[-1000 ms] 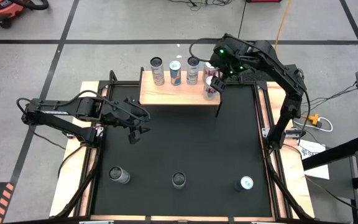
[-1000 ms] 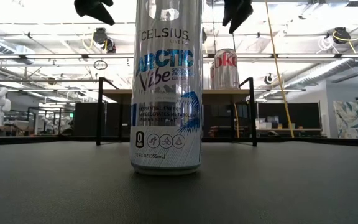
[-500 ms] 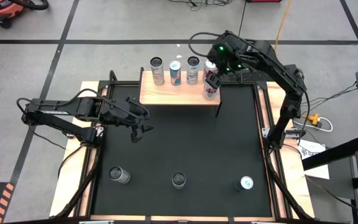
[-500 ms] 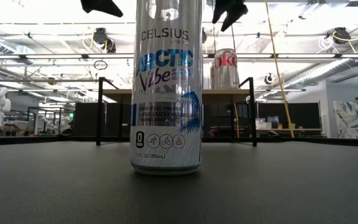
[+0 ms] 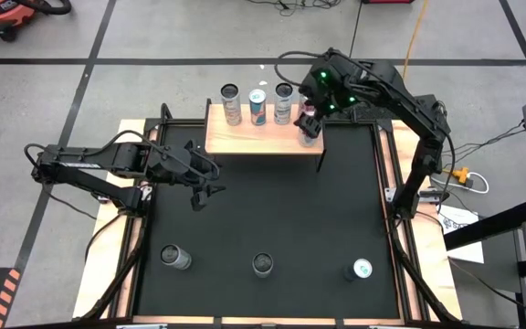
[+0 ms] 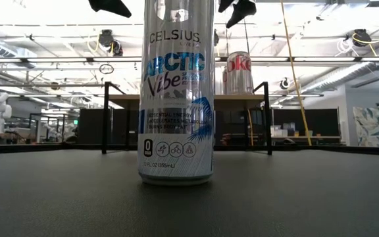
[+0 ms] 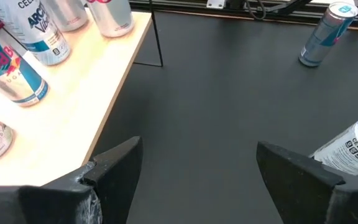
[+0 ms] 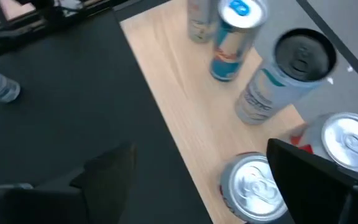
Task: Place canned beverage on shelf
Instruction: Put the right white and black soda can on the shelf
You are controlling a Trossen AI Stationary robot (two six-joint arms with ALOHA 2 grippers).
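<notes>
- A red-and-silver can (image 5: 310, 131) is standing upright on the shelf (image 5: 245, 139), at the shelf's right end, just beside four other cans (image 5: 257, 105) lined up along the shelf's far edge.
- The shelf itself is sitting at the far edge of the black surface (image 5: 272, 219), raised on thin black legs.
- The right gripper (image 5: 310, 116) is hanging directly above that right-end can, its jaws standing wide apart and holding nothing; the can's silver top is showing between and just under them in the right wrist view.
- Three more cans are standing upright along the near edge of the surface: one near the left corner (image 5: 175, 259), one at the middle (image 5: 263, 265), and one towards the right corner (image 5: 360, 270).
- Their long axes are pointing straight up, so a grasp from the side looks most fitting.
- The left gripper (image 5: 199, 194) is hovering over the left part of the surface, jaws wide and empty, and looks nearer to the near-left can than the right gripper is.
</notes>
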